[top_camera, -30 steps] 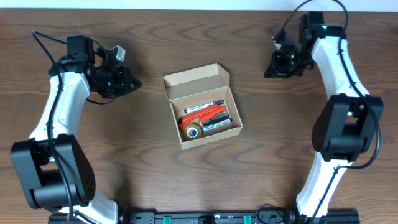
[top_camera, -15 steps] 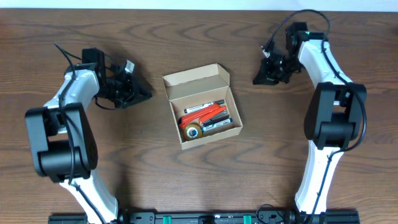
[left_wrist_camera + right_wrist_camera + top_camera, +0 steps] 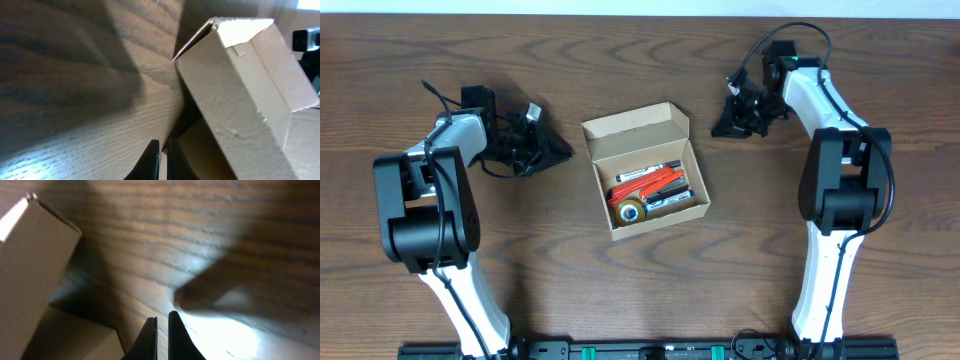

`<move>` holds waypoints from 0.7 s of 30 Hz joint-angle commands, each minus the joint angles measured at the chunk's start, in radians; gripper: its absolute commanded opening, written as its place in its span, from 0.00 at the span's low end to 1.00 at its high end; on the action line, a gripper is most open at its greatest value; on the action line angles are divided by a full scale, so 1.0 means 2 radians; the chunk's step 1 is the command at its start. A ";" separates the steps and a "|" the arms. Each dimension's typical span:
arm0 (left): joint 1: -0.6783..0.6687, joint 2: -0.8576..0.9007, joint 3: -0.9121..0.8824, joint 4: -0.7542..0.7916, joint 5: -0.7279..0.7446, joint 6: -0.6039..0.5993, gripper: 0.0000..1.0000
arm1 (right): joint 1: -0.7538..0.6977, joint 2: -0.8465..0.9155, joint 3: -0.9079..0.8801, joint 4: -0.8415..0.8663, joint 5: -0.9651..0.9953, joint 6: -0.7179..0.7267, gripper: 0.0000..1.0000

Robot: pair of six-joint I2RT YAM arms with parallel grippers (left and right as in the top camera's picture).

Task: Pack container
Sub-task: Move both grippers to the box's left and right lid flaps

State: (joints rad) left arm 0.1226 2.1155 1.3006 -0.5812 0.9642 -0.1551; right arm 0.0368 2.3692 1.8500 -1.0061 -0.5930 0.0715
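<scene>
The container (image 3: 692,199), a small tan cardboard box, sits in the middle of the table with its flap lid (image 3: 635,125) standing open at the back. Inside lie red tools, white markers and a roll of tape (image 3: 632,211). My left gripper (image 3: 563,153) is shut and empty, low over the table just left of the box, pointing at it. In the left wrist view the container (image 3: 250,90) fills the right side past the left gripper (image 3: 162,145). My right gripper (image 3: 717,130) is shut and empty, just right of the lid. The right wrist view has the container (image 3: 30,270) at the left, beyond the right gripper (image 3: 162,317).
The dark wooden table (image 3: 770,250) carries only the box. Both arms reach in from the front edge, their elbows at the far left and far right, with cables looping near each wrist.
Both arms have swung inward: the left gripper moved right toward the box, the right gripper moved left toward the lid. Both stayed shut. The box has not moved.
</scene>
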 commanded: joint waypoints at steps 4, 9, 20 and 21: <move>-0.001 0.006 -0.002 0.017 0.026 -0.032 0.06 | 0.018 0.003 -0.001 0.025 -0.035 0.057 0.01; -0.011 0.007 -0.002 0.027 0.025 -0.045 0.06 | 0.024 0.003 -0.001 0.040 -0.037 0.073 0.01; -0.044 0.008 -0.002 0.054 0.025 -0.070 0.06 | 0.032 0.038 -0.001 0.052 -0.121 0.080 0.01; -0.045 0.008 -0.002 0.055 0.025 -0.070 0.06 | 0.031 0.044 -0.001 0.053 -0.129 0.080 0.01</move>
State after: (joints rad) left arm 0.0349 2.1170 1.3003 -0.4725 0.9970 -0.2741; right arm 0.0910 2.3978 1.8500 -0.9012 -0.7517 0.2169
